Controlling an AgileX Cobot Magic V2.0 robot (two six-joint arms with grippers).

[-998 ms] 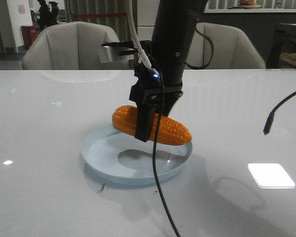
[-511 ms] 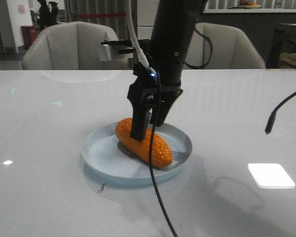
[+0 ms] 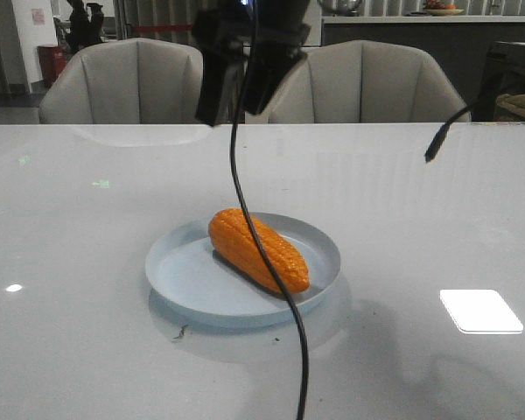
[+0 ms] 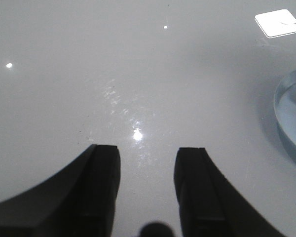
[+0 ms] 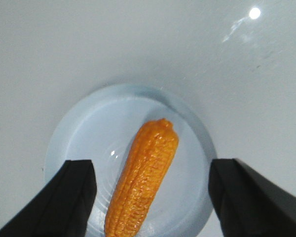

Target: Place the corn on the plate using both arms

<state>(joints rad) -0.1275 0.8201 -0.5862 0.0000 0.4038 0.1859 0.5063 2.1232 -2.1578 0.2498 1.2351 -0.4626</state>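
Note:
The orange corn [image 3: 258, 249] lies on its side inside the pale blue plate [image 3: 175, 284] at the table's middle, thick end to the back left. My right gripper [image 3: 232, 114] hangs open and empty high above the plate, apart from the corn. In the right wrist view the corn [image 5: 149, 163] lies on the plate [image 5: 89, 128] far below the wide-open gripper [image 5: 153, 165]. My left gripper [image 4: 148, 149] is open and empty over bare table; the plate's rim [image 4: 291, 108] shows at that view's edge. The left arm is out of the front view.
A black cable [image 3: 280, 289] hangs from the right arm across the plate in the front view. Another loose cable end [image 3: 433, 150] hangs at the right. Two grey chairs [image 3: 122, 79] stand behind the glossy white table [image 3: 87, 227]. A flat white square [image 3: 479, 311] lies at the front right.
My right gripper lowered the corn onto the plate, opened and let it go, then rose well above it. The corn now rests on the plate.

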